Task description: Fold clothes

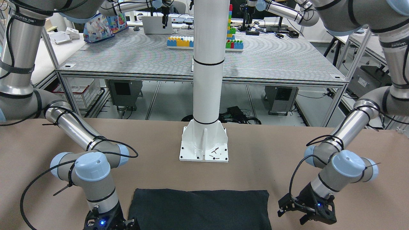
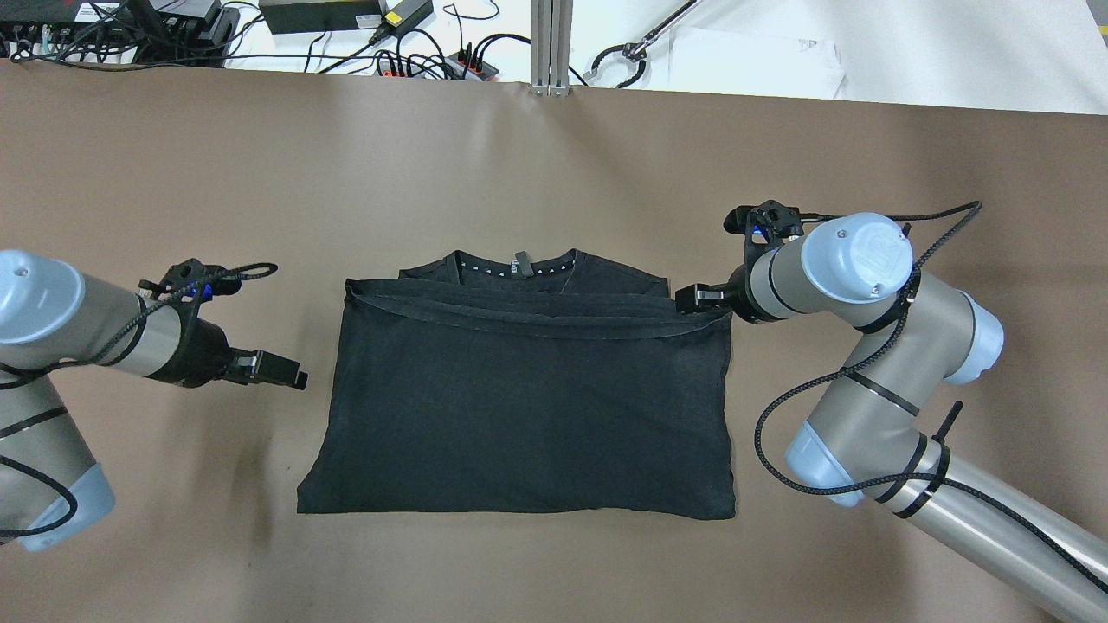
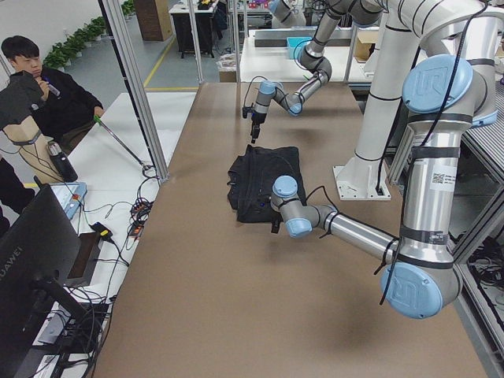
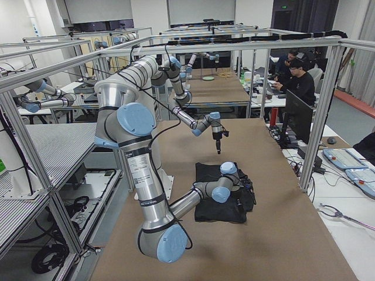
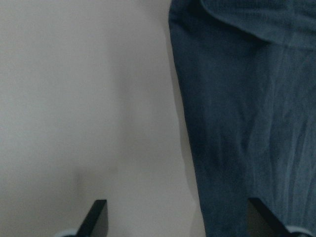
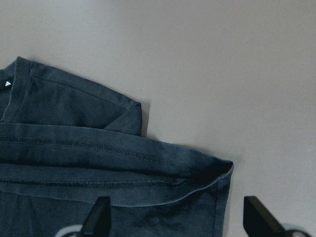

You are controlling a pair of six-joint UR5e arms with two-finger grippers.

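Observation:
The clothes (image 2: 519,407) are one black shirt lying flat at mid-table, its lower part folded up so a hemmed edge crosses just below the collar. My left gripper (image 2: 286,374) hovers just left of the shirt's left edge. In the left wrist view this gripper (image 5: 177,219) is open, its fingers straddling that edge of the clothes (image 5: 256,123). My right gripper (image 2: 701,297) sits at the folded hem's right corner. It is open in the right wrist view (image 6: 177,217), above the corner of the clothes (image 6: 98,163), holding nothing.
A white post stands on its base (image 1: 204,147) at the robot's side of the table, behind the shirt. Cables and power strips (image 2: 415,52) lie beyond the far edge. Seated people (image 3: 47,94) and a monitor (image 4: 296,117) are past that edge.

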